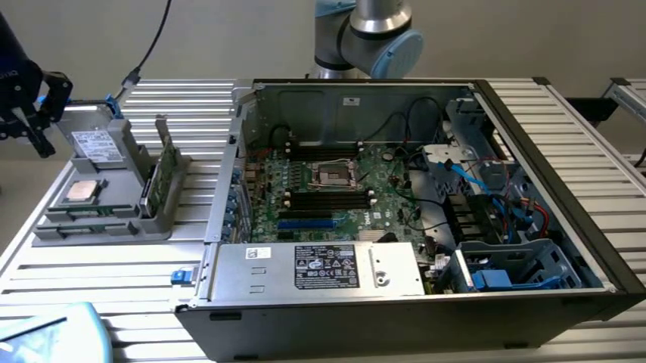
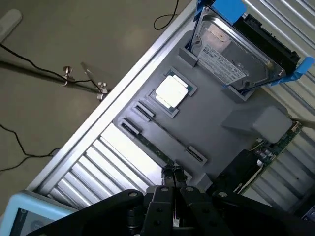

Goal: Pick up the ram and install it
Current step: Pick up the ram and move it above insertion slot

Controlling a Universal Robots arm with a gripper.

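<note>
Hand was noted at the exterior view's left, raised over the outer edge of the grey tray on the slatted counter. Its fingers were drawn fully together, and nothing was seen held between them.

The ram was taken to be the thin greenish strip stood on edge in one of the tray's two long slots, seen edge-on in the wrist view. The closed fingertips were lined up just short of one end of it. Whether they touched it could not be told. A square silver processor chip was recorded in its recess beside the slots, and a hard drive was propped at the tray's far end. More green boards were seen upright in a rack on the tray side nearest the open computer case. The motherboard lay well apart from the hand.

Handling, judged only:
- The stick is probably very light and stiff but brittle, and easily bent or cracked if twisted.
- The chips and contact edge are best left untouched.
- A hold is best taken across the two flat faces near the middle of the exposed upper edge, so that it hangs level.
- The smooth faces may slip under a light pinch.
- A straight lift is called for, since the slot walls would bind a tilted board.
</note>
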